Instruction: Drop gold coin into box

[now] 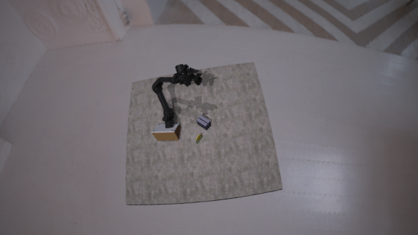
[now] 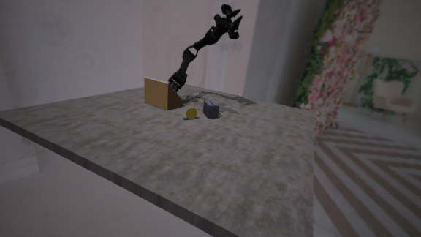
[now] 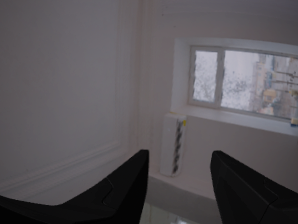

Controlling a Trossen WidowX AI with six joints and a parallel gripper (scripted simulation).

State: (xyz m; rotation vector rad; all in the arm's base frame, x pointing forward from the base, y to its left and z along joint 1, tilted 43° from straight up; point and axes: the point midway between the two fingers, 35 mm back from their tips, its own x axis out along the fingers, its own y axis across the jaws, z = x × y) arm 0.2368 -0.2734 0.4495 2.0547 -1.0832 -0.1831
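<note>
The gold coin (image 1: pixel 199 137) (image 2: pixel 191 113) stands on edge in its thin dark-green holder (image 2: pixel 192 118) on the grey mat. The closed grey box (image 1: pixel 205 122) (image 2: pixel 211 109) sits just beside it, with a dark slot across its lid. My gripper (image 1: pixel 197 77) (image 2: pixel 233 11) (image 3: pixel 180 157) is raised high in the air, far above and behind both, pointing up and away from the mat. Its fingers stand partly apart with nothing between them. The wrist view shows only a wall and a window, not the coin or the box.
The arm rises from a tan wedge-shaped base (image 1: pixel 166 135) (image 2: pixel 157 94) just left of the coin. Everything rests on a square grey mat (image 1: pixel 218 170) (image 2: pixel 219 164) above a white floor.
</note>
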